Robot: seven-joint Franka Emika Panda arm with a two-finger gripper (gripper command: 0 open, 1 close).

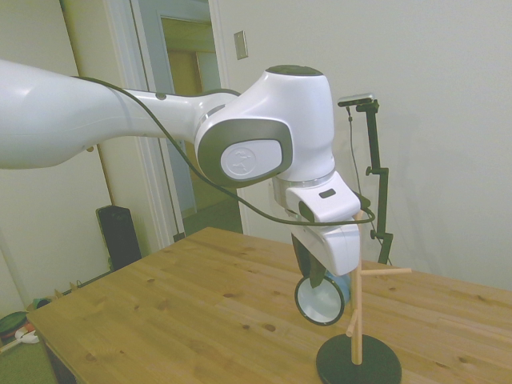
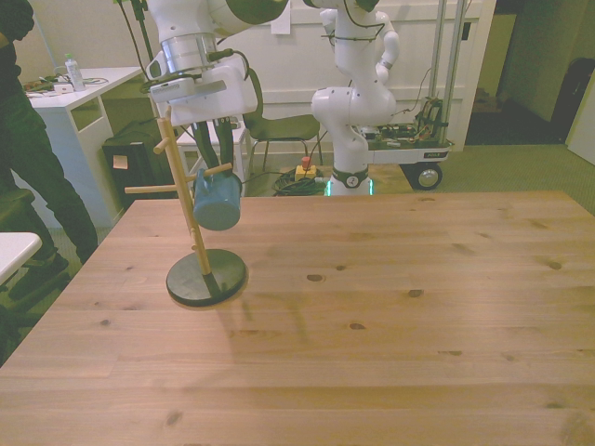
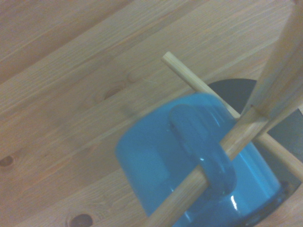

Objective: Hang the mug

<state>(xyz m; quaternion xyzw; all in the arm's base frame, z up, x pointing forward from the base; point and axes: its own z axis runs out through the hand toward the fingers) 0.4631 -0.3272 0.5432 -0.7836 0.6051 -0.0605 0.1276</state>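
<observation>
Near the table's [image 2: 418, 307] edge, the mug [image 2: 217, 204] hangs by its handle on a rack [image 2: 191, 223] peg; end effector [image 2: 200, 102] grip unclear

Pale walls [image 1: 448, 120]; doorway [image 1: 188, 112]; white desk [image 2: 79, 88].

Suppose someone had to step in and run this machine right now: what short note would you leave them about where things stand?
Gripper: right above the mug; whether it grips is hidden.
Mug: light blue, lying sideways in the air beside the wooden mug tree, at the front view's left of the table.
Done: in the wrist view the handle is threaded onto a peg.
Left: let go if it is gripping, back the arm away, check that the mug hangs without slipping off.
</observation>
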